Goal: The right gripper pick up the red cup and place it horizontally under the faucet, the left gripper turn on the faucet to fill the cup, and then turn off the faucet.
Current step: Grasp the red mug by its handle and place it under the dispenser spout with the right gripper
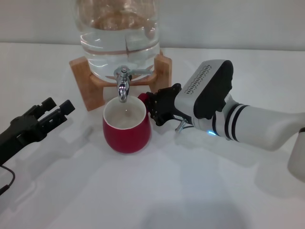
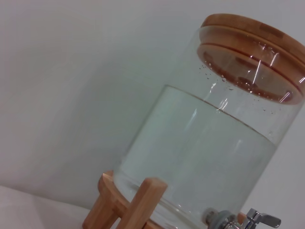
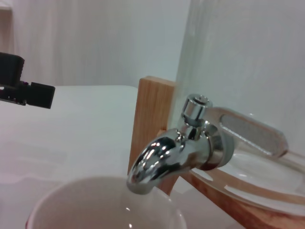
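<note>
Red cup: squat glossy red ceramic mug [image 1: 126, 128], centre frame, upright, mouth up, under the chrome spigot [image 1: 123, 85].
Right gripper [image 1: 151, 109]: clamps its handle.
Left gripper [image 1: 57, 109]: left edge, wide open.
Surface: white table [image 1: 157, 191].

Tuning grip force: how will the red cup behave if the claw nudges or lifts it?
The red cup looks glossy and glazed, so probably slippery and rigid, chip-prone against the faucet. Squat and wide, standing upright, so unlikely to tip. The right gripper is at its handle side; an off-centre lift may tilt it.
</note>
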`<state>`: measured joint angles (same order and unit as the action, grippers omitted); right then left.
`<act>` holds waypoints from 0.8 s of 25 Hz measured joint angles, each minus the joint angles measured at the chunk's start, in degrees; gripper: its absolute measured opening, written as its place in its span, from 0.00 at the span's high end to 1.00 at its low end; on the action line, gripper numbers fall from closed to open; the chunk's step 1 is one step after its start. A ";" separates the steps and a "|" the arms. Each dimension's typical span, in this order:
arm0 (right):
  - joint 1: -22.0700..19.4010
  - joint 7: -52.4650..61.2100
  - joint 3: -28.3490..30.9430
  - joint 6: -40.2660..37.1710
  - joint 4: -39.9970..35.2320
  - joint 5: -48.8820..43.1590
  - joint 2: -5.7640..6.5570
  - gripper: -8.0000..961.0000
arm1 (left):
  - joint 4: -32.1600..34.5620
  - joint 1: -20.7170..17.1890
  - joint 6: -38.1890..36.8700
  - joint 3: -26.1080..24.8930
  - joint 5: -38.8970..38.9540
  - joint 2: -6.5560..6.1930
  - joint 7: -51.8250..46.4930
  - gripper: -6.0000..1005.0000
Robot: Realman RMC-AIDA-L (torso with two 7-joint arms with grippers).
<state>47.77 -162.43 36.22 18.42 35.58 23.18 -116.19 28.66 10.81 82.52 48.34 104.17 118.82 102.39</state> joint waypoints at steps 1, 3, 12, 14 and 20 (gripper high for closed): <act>0.05 -0.02 0.00 -0.13 -0.01 0.00 0.00 0.91 | 0.00 -0.01 0.01 0.00 0.01 0.00 0.00 0.11; 0.09 -0.29 -0.01 -0.21 -0.08 -0.01 0.00 0.91 | 0.00 -0.01 0.01 0.00 0.03 0.00 0.00 0.11; 0.44 -0.78 -0.57 -0.23 -0.69 -0.50 0.00 0.91 | 0.00 0.00 0.07 0.00 0.16 0.00 0.00 0.11; 0.66 -0.82 -0.96 -0.23 -0.93 -0.56 0.00 0.91 | 0.00 0.04 0.09 0.00 0.16 0.00 0.00 0.11; 0.84 -0.86 -1.26 -0.23 -1.38 -0.34 0.00 0.91 | 0.00 0.09 0.11 0.00 0.16 0.00 0.00 0.11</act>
<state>48.61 -163.30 34.96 18.19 34.20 22.84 -116.19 28.65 10.91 82.62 48.34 104.33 118.83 102.39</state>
